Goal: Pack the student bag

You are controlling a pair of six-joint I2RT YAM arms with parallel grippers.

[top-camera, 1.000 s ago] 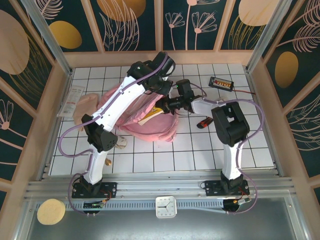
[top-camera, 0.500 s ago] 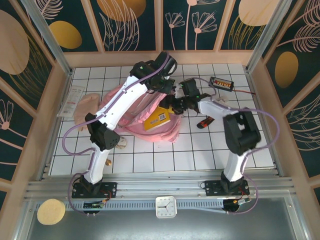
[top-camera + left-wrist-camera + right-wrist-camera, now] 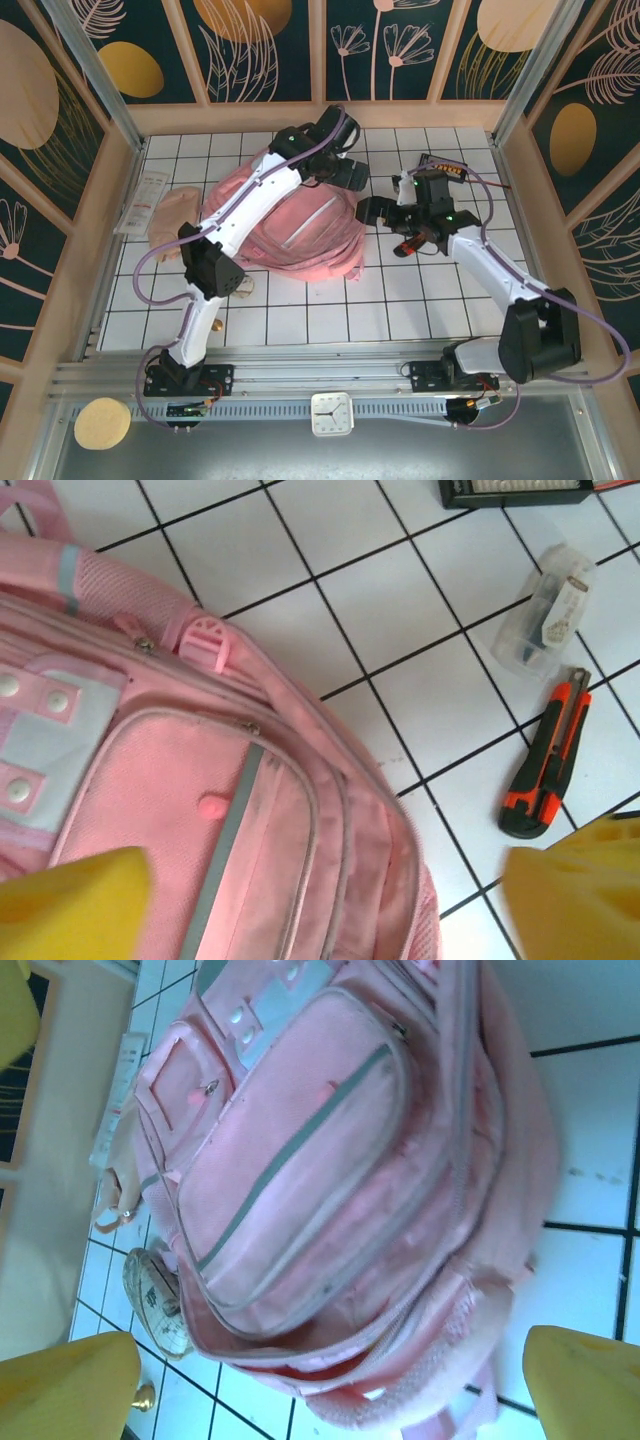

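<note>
The student bag [image 3: 295, 225], a large pale pink backpack, lies on the white tiled table. In the right wrist view the bag [image 3: 330, 1170] has its main zip gaping at the lower edge, with something reddish inside. My left gripper [image 3: 350, 176] hovers over the bag's right end. It is open, with yellow fingertips [image 3: 70, 912] wide apart above the bag [image 3: 200, 820] and nothing between them. My right gripper [image 3: 378, 210] sits just right of the bag, also open and empty, its yellow fingertips [image 3: 585, 1380] spread wide.
An orange-and-black utility knife [image 3: 545, 765] and a clear plastic case [image 3: 552, 615] lie right of the bag. A black device [image 3: 443, 165] is at the back right. A white packet [image 3: 143, 200] lies at the left edge. A pale patterned pouch peeks out beside the bag.
The yellow book at the bag's mouth is gone from sight. Both grippers have opened. The right arm has pulled back to the right, and the bag has settled flatter.
</note>
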